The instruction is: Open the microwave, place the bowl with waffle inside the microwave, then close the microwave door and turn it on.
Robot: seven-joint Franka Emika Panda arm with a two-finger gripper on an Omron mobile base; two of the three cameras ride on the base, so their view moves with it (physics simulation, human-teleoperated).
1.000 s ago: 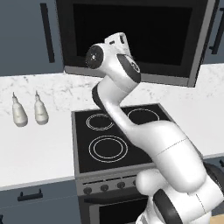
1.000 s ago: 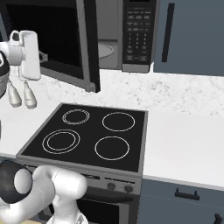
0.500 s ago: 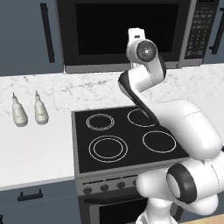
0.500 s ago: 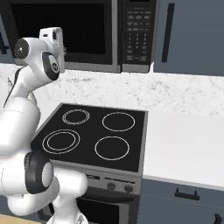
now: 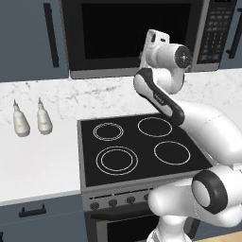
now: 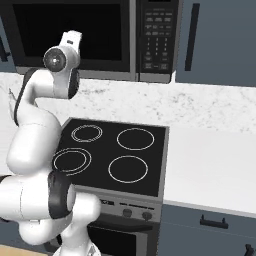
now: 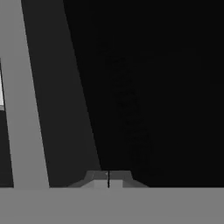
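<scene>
**Door shut, button panel next**

The microwave (image 5: 142,35) hangs above the far edge of the white marbled surface (image 5: 42,160), and the microwave door (image 5: 134,33) lies flush in its steel frame. Judging by that, the bowl and waffle should already be inside, though the dark glass hides them and I cannot confirm it. What seems to remain is turning the oven on at the black button panel (image 6: 155,35) at the right end of the microwave.

To do that well, the hand should slide right along the front of the oven, stay level with the panel, and approach it square-on, so one closed tip meets a single key rather than two neighbours. A light, short press is enough; pushing hard risks skidding off the flat panel.

Below, the black stove (image 5: 137,151) sits near the base, and two small white bottles (image 5: 30,124) stand at the left on the surface, well clear of the work.

The arm rises from the base, bends over the stove and lifts its wrist up to the door's lower right part. The gripper (image 7: 108,177) points at the dark glass, close to it, its fingers (image 7: 116,178) pressed together on nothing.
</scene>
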